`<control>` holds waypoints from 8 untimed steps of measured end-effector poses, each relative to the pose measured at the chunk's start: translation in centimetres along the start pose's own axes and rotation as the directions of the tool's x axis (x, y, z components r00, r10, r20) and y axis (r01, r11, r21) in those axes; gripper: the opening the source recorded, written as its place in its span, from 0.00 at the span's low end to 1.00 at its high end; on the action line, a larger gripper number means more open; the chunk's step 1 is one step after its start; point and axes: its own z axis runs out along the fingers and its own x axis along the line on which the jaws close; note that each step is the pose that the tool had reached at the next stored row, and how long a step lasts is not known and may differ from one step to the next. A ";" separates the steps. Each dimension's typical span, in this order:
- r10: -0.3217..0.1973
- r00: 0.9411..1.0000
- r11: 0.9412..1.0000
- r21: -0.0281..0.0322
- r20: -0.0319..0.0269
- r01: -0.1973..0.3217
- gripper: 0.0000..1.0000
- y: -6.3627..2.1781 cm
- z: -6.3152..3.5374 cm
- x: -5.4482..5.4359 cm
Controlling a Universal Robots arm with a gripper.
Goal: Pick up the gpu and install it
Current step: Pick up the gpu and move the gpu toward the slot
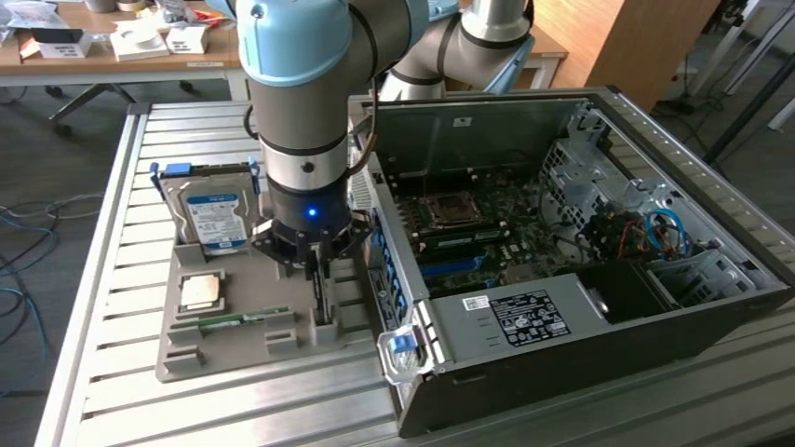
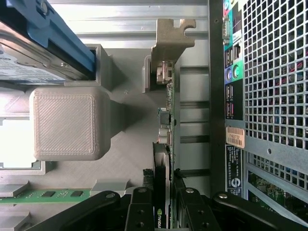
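The gpu [image 1: 326, 300] is a thin dark card standing on edge in a slot of the grey printed tray [image 1: 249, 349], beside the open computer case [image 1: 559, 233]. My gripper [image 1: 316, 265] points straight down over it. In the wrist view the gpu [image 2: 166, 139] runs edge-on away from the camera, with its metal bracket [image 2: 169, 43] at the far end. The gripper [image 2: 163, 214] has a black finger [image 2: 142, 211] pressed against each face of the card. The card still sits in its tray slot.
The tray also holds a silver hard drive [image 1: 214, 216] in a blue bracket, a processor [image 1: 203, 293] and a green memory stick [image 1: 230, 321]. Inside the case, the motherboard has blue slots [image 1: 463, 267]. The case's perforated rear wall [image 2: 274, 96] stands close beside the card.
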 end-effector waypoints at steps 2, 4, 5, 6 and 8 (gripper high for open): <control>0.000 1.000 1.000 0.000 0.000 0.000 0.26 0.00 0.00 0.0; 0.000 1.000 1.000 0.000 0.000 0.000 0.26 0.00 0.00 0.0; 0.000 1.000 1.000 0.000 0.000 0.000 0.26 0.00 0.00 0.0; 0.000 1.000 1.000 0.000 0.000 0.000 0.26 0.01 -0.02 0.0; 0.000 1.000 1.000 0.000 0.000 0.000 0.26 0.01 -0.28 0.0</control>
